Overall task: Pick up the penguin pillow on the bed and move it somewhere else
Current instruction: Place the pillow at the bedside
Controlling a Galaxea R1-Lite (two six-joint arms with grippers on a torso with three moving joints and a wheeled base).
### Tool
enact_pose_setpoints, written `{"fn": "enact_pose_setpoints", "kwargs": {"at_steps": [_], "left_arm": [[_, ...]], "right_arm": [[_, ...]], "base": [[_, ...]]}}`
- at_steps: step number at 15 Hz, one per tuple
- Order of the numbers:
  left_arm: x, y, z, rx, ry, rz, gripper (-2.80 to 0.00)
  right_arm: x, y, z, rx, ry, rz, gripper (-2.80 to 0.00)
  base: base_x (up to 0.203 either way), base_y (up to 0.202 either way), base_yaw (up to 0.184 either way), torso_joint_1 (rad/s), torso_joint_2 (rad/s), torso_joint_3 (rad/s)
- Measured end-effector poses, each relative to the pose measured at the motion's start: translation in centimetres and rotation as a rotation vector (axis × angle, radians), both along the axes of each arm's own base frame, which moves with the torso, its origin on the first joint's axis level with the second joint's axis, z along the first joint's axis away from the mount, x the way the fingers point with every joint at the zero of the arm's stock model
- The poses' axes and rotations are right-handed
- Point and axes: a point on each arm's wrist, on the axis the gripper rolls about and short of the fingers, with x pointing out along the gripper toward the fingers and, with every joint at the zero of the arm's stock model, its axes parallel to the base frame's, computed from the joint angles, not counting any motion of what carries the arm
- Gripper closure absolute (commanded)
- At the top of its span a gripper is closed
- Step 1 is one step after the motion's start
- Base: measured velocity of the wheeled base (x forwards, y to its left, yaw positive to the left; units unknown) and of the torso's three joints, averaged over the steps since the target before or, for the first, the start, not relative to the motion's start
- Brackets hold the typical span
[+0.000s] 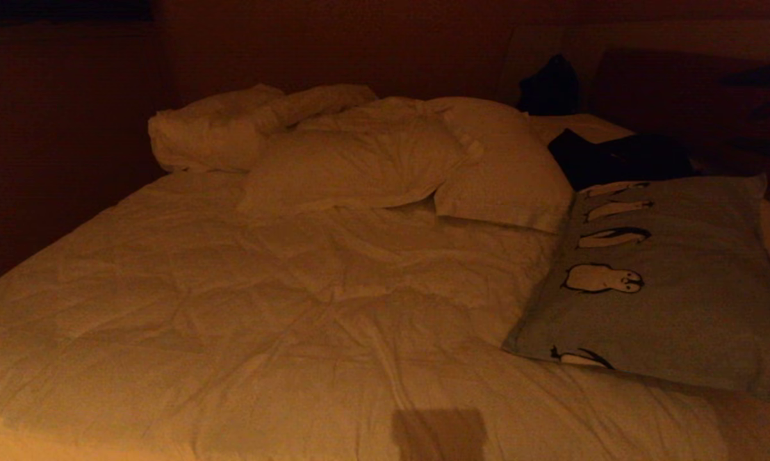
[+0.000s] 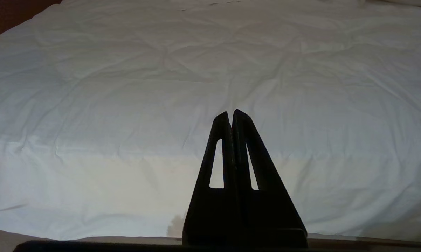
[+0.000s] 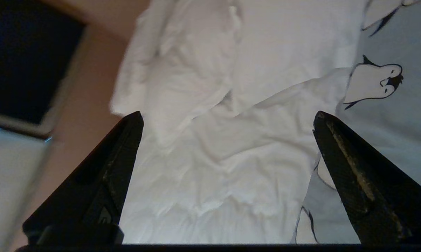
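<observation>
Head view shows the right hand's dark fingers at the far right edge, and the bed (image 1: 244,333) with the penguin pillow (image 1: 673,288) lying flat on the duvet at its right side, just in front of the plain white pillows (image 1: 385,163) and touching the nearest of them along its far left edge. A dark garment (image 1: 622,157) lies just behind the penguin pillow.

The right wrist view gives the step in hand: the right hand (image 3: 228,117) stands spread wide with nothing between its fingers, held up at the far right, near the penguin pillow's (image 3: 399,98) far right corner. I judge this to be the approach, with the grasp not yet made. The left hand (image 2: 230,113) has its fingers pressed together on nothing, parked low over the near stretch of duvet, well apart from the penguin pillow.

The next move likely calls for bringing the open fingers across onto the flange or a corner, pinching a fold of fabric, then lifting high enough that the soft body clears the duvet.

The penguin pillow is a large, flat rectangle of smooth pale grey-blue cloth with a thin flanged border and a row of black-and-white penguins along its left edge; it will probably sag and drape when held by one edge. The duvet is cream-white, quilted and finely wrinkled; the white pillows are plump and creased.
</observation>
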Motion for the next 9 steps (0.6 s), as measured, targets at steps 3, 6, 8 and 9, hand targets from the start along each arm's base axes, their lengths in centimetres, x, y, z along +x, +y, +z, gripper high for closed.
{"fn": "enact_pose_setpoints", "kwargs": {"at_steps": [3, 6, 8, 9], "left_arm": [[0.0, 0.0, 0.0, 0.0, 0.0, 0.0, 0.0], [0.0, 0.0, 0.0, 0.0, 0.0, 0.0, 0.0], [0.0, 0.0, 0.0, 0.0, -0.001, 0.0, 0.0], [0.0, 0.0, 0.0, 0.0, 0.0, 0.001, 0.0]], "right_arm": [[1.7, 3.5, -1.0, -0.041, 0.047, -0.047, -2.8], [2.6, 7.2, -3.2, -0.138, 0.116, -0.108, -2.8], [2.3, 8.6, -3.7, -0.232, 0.118, -0.169, -2.8], [2.1, 8.9, -3.6, -0.274, 0.112, -0.202, -2.8]], "base": [[0.0, 0.0, 0.0, 0.0, 0.0, 0.0], [0.0, 0.0, 0.0, 0.0, 0.0, 0.0], [0.0, 0.0, 0.0, 0.0, 0.0, 0.0], [0.0, 0.0, 0.0, 0.0, 0.0, 0.0]]}}
